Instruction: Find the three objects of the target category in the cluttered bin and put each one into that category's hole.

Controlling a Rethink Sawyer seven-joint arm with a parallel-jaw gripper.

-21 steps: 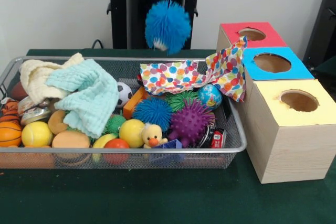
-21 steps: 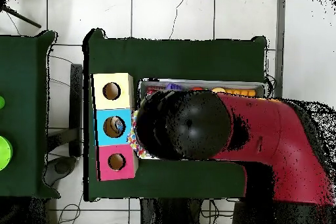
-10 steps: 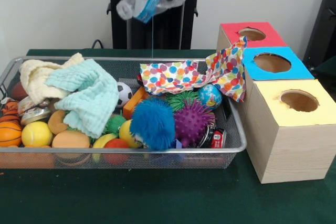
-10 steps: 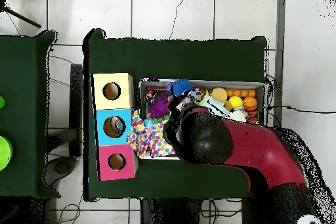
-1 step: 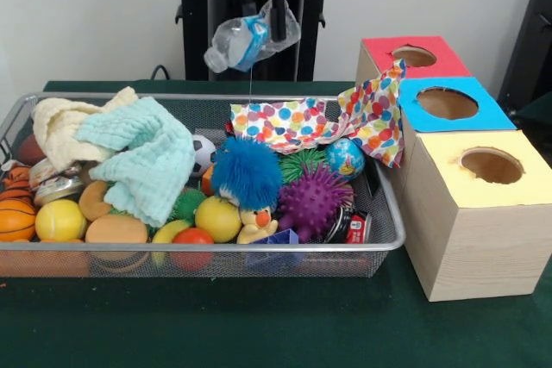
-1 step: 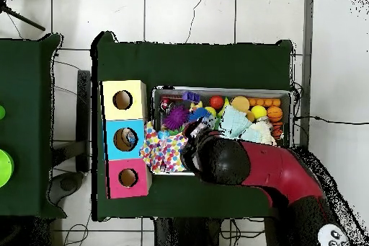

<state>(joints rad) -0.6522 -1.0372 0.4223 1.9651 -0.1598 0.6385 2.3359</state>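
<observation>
My gripper [image 5: 278, 28] hangs high over the back of the wire bin [image 5: 392, 234], shut on a crumpled clear plastic bottle [image 5: 244, 42] with a blue label. A thin string runs down from the bottle to a blue fuzzy ball [image 5: 246, 172]. That ball rests among the toys in the bin, beside a purple spiky ball [image 5: 312, 200] and above a yellow duck [image 5: 255, 223]. To the right stand three boxes with holes: red [image 5: 414, 56], blue [image 5: 447, 102] and yellow [image 5: 490, 164]. In the overhead view the arm [image 6: 238, 160] covers the gripper and part of the bin.
A polka-dot cloth [image 5: 297, 122] drapes from the bin onto the red and blue boxes. Pale green and cream towels [image 5: 129, 152] cover the bin's left half. Around them lie balls and toy food, with a small globe ball [image 5: 345, 158] near the boxes.
The blue fuzzy ball dropped from mid-air into the bin, landed at the front rim, then shifted back to the middle. The bottle moved down. The arm drew back.
</observation>
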